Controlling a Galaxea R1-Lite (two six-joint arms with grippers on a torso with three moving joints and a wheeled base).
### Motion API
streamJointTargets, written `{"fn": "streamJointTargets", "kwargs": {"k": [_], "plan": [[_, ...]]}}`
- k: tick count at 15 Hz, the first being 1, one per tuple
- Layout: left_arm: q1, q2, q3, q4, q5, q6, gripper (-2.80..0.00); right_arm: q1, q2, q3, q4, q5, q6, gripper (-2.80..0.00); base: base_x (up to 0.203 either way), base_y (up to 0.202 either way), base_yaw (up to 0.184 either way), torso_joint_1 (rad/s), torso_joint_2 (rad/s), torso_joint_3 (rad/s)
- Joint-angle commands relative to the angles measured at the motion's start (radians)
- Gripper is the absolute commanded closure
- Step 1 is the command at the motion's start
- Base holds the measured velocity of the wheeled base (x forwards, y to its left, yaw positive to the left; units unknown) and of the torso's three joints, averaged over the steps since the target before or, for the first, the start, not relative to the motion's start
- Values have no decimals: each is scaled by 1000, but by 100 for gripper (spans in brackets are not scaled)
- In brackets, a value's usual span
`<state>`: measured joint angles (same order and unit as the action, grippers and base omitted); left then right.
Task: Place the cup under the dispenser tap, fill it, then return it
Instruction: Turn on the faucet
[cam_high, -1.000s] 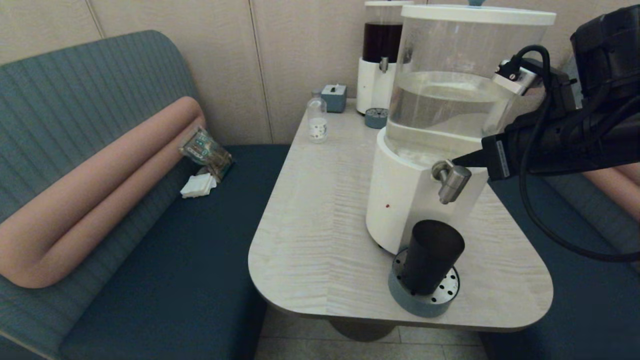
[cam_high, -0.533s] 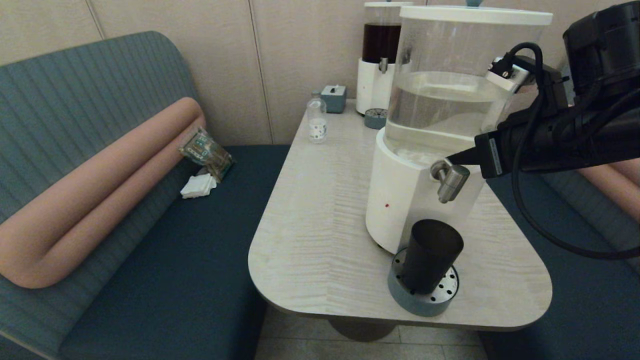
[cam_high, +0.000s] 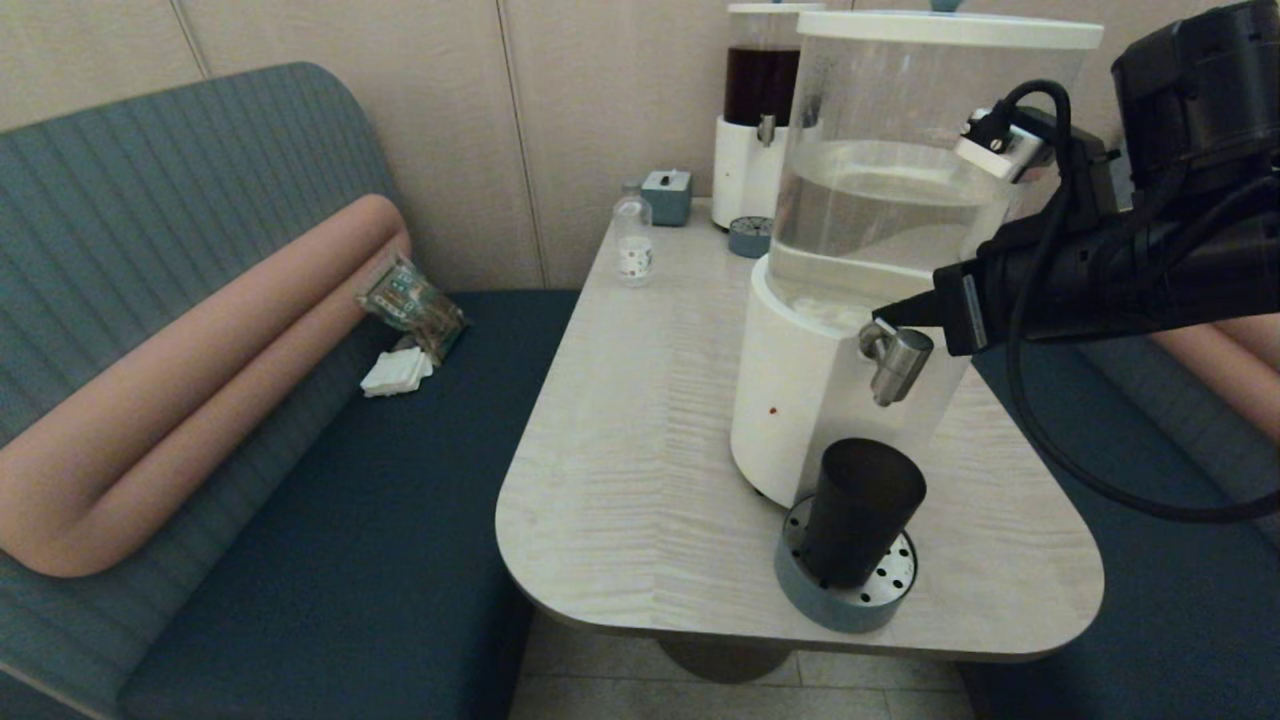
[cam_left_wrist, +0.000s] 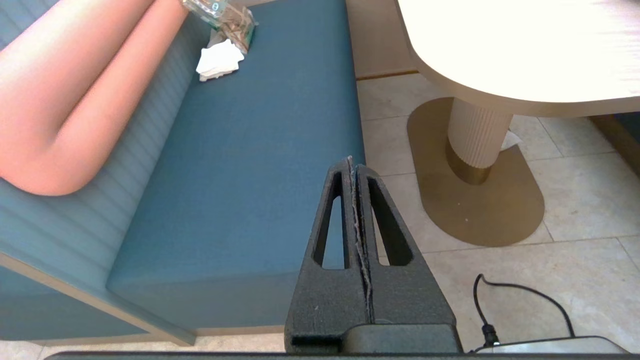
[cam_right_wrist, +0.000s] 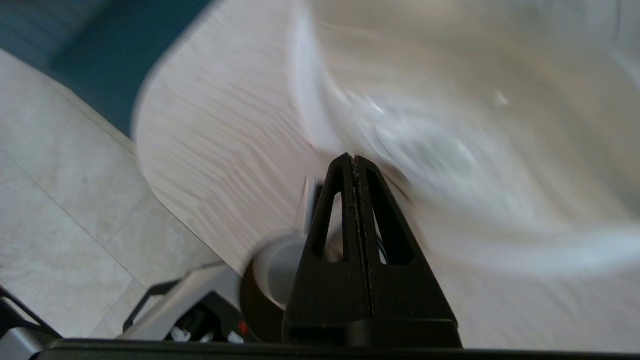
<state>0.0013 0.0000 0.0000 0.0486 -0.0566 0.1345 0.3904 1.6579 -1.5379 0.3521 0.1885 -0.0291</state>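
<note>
Head view. Right end effector (cam_high: 885, 310): fingers pressed together, empty, tip now at the top of the tap (cam_high: 896, 357); a second ago slightly lower and further toward the worktop's right edge. Contact with the tap's top not certain. Judged: approach to open the tap, filling not begun, no stream visible. Cup (cam_high: 858, 512): upright on the round drip tray (cam_high: 845, 600) directly beneath the tap, near the worktop's (cam_high: 640, 440) front edge, position unchanged. Dispenser (cam_high: 900, 200): clear tank roughly half full.

Left wrist view. Left end effector (cam_left_wrist: 356, 172): clenched, empty, parked low over the floor beside the bench, off the worktop; absent from the head view.

Right wrist view. Closed fingers (cam_right_wrist: 345, 210) confirmed; surroundings smeared, tap contact not resolvable.
</note>
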Motion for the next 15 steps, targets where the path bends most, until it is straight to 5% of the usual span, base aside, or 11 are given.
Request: {"fn": "streamJointTargets", "kwargs": {"k": [1, 9, 15], "plan": [[0, 2, 0, 1, 0, 1, 0, 1, 3, 2, -12, 8, 0, 0, 0, 0, 0, 0, 0, 0], [0, 2, 0, 1, 0, 1, 0, -13, -22, 6, -20, 20, 7, 0, 0, 0, 0, 0, 0, 0], [0, 2, 0, 1, 0, 1, 0, -1, -245, 108, -97, 19, 7, 0, 0, 0, 0, 0, 0, 0]]}}
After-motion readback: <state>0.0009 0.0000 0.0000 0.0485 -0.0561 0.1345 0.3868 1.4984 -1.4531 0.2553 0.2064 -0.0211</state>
